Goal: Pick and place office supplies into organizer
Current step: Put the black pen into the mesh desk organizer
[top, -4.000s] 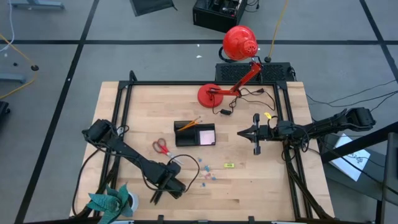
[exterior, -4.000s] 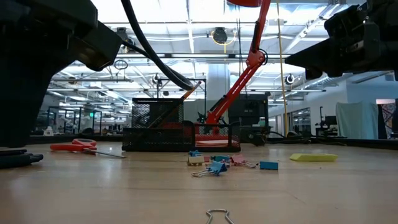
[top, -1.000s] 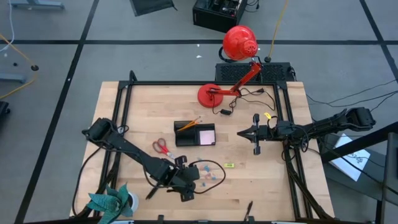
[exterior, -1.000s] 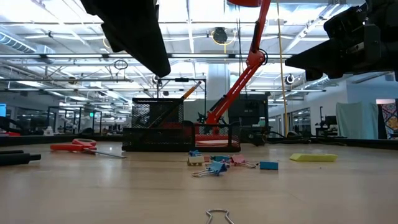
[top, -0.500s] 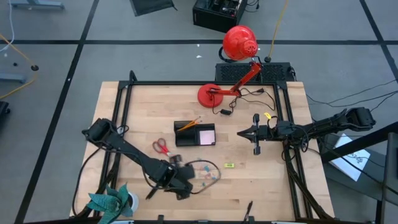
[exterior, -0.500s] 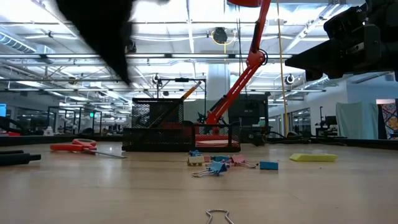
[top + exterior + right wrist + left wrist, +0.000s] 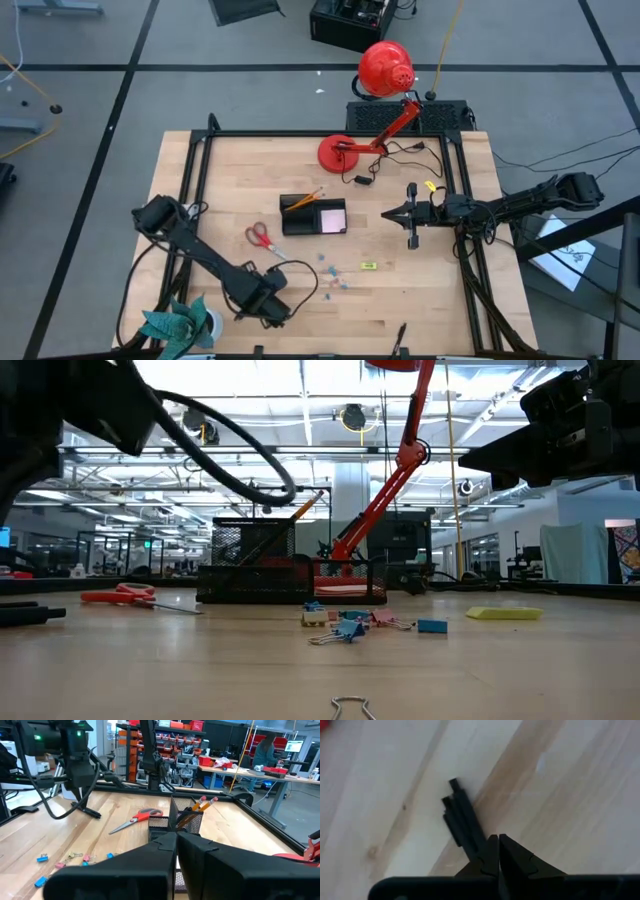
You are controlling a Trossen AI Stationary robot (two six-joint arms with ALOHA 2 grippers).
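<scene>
Left gripper point(image 7: 248, 310) sits low over the table's point(image 7: 420, 300) near-left area, fingers pressed together with nothing between them; dark pens point(image 7: 462, 822) lie on the wood just beyond its tips. A half second ago this gripper was further toward the table's centre, near the clips; it has drawn back toward the plant point(image 7: 175, 325). Red-handled scissors point(image 7: 260, 237) lie flat beyond and to its right. Further right stands the organizer point(image 7: 300, 222), black wire mesh, rectangular: an orange pencil point(image 7: 205, 802) leans upright in one compartment, a pale pink notepad point(image 7: 331, 217) occupies another. Small coloured binder clips point(image 7: 345, 622) are scattered on the pale wood between the grippers. Right gripper point(image 7: 390, 214), shut and empty, hovers just right of the organizer, unchanged.
</scene>
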